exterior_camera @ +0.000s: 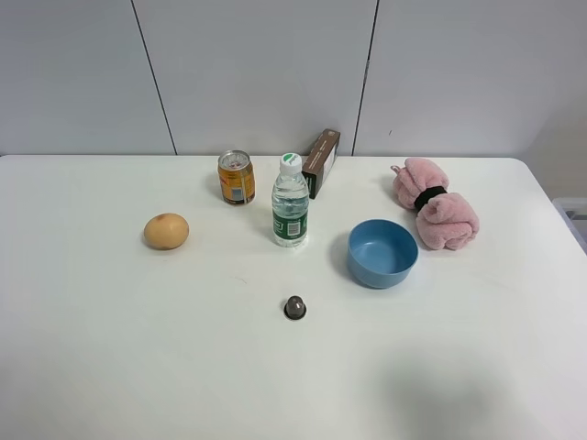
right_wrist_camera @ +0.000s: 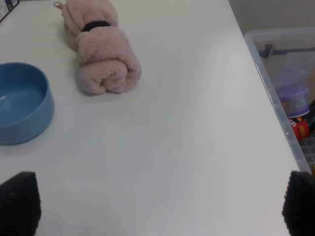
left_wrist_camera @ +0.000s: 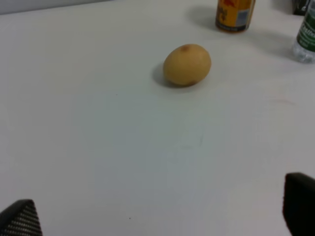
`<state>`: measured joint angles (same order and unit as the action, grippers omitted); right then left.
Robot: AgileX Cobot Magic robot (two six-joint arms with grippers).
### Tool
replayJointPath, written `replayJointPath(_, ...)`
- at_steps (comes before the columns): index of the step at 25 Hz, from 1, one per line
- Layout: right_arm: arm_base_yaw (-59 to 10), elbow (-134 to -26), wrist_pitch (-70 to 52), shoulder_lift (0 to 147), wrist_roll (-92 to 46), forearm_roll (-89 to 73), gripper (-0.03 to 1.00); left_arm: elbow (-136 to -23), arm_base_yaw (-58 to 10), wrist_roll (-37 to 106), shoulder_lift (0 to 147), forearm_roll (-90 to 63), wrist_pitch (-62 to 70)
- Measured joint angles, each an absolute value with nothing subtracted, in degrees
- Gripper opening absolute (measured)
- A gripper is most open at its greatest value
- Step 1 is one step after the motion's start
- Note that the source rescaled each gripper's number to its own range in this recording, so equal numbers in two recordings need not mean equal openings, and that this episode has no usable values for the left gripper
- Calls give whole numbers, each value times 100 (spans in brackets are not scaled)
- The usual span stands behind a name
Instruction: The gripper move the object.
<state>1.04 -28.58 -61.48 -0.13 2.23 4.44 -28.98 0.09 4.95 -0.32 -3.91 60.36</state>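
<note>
My right pincer (right_wrist_camera: 160, 199) hangs spread wide and empty over the smooth white counter (right_wrist_camera: 187, 147), only its two dark fingertips showing at the lower corners. The fluffy pink rolled towel (right_wrist_camera: 98, 54), cinched by a black band, lies at the upper left, just beside the round blue bowl (right_wrist_camera: 22, 101). My left pincer (left_wrist_camera: 160, 211) is likewise released, facing a tan egg-shaped fruit (left_wrist_camera: 187, 64).

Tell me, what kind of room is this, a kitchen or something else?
Probably a lab or test room, not a kitchen. A bare white table stands against plain wall panels, with unrelated items spread apart on it: a pink towel, a blue bowl and a water bottle.
</note>
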Motion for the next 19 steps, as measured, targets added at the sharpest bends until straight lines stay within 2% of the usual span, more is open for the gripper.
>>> replayJointPath(19,104,-2858,-6148,-13,223,444,100,-2898,9,495,-32,-391,6036)
